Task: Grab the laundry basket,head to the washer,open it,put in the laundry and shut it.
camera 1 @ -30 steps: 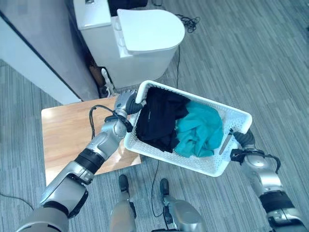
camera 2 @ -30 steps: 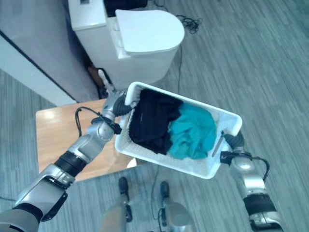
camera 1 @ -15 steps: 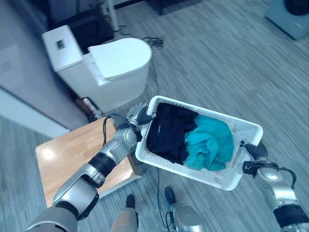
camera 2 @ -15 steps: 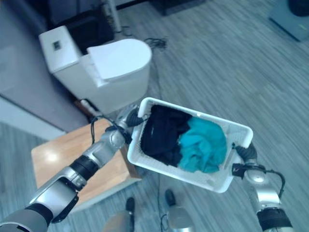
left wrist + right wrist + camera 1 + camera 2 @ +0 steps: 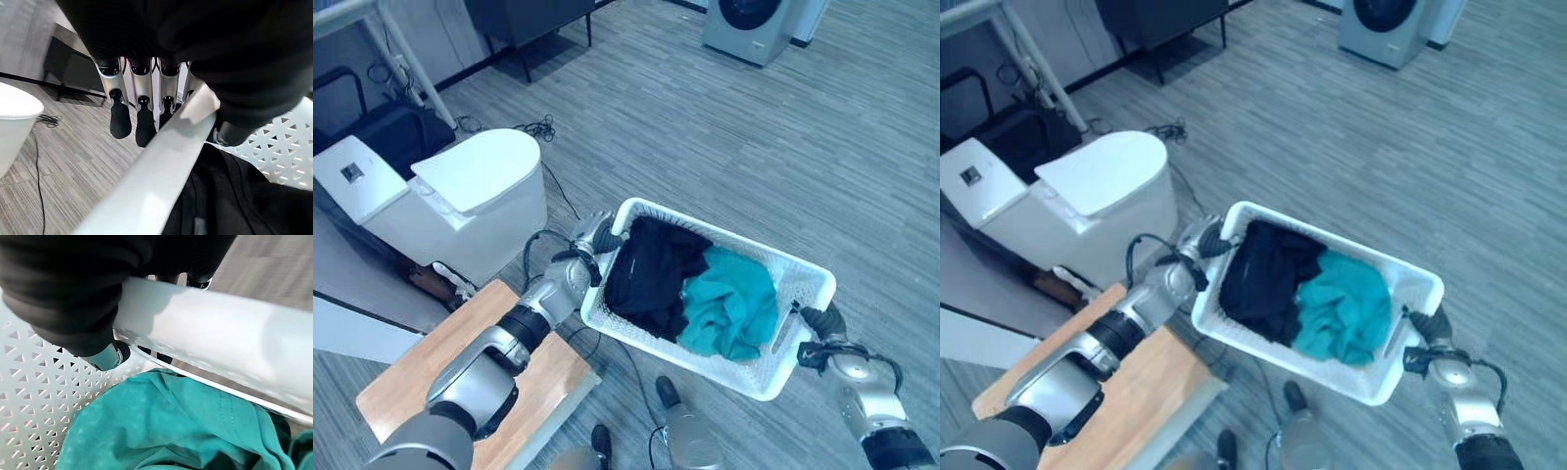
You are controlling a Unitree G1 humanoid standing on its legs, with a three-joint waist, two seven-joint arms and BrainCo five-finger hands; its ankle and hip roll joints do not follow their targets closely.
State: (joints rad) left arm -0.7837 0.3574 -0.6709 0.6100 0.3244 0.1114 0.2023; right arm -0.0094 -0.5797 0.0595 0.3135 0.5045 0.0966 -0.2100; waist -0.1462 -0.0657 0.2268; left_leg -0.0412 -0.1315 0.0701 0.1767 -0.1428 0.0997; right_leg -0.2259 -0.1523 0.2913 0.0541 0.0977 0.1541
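Observation:
I hold a white laundry basket (image 5: 687, 358) in the air between both hands, above the grey floor. Inside lie a black garment (image 5: 651, 274) on the left and a teal garment (image 5: 732, 305) on the right. My left hand (image 5: 590, 235) grips the basket's left end: in the left wrist view its fingers (image 5: 139, 115) run outside the rim (image 5: 161, 161) with the thumb inside, by the black cloth (image 5: 225, 196). My right hand (image 5: 819, 329) clamps the right end; its thumb (image 5: 100, 352) presses the inner wall below the rim (image 5: 220, 338), over the teal cloth (image 5: 161, 426). The washer (image 5: 754, 24) stands far off at the upper right.
A white toilet (image 5: 460, 201) stands at the left, with a low wooden table (image 5: 421, 397) in front of it at the lower left. A dark cabinet (image 5: 524, 18) and a white rack leg (image 5: 406, 64) are at the upper left. Open plank floor (image 5: 705, 127) stretches toward the washer.
The camera has swung round: toilet and wooden table slid to the left and lower left, and the washer came into sight at the top right. Both hands keep their hold on the basket.

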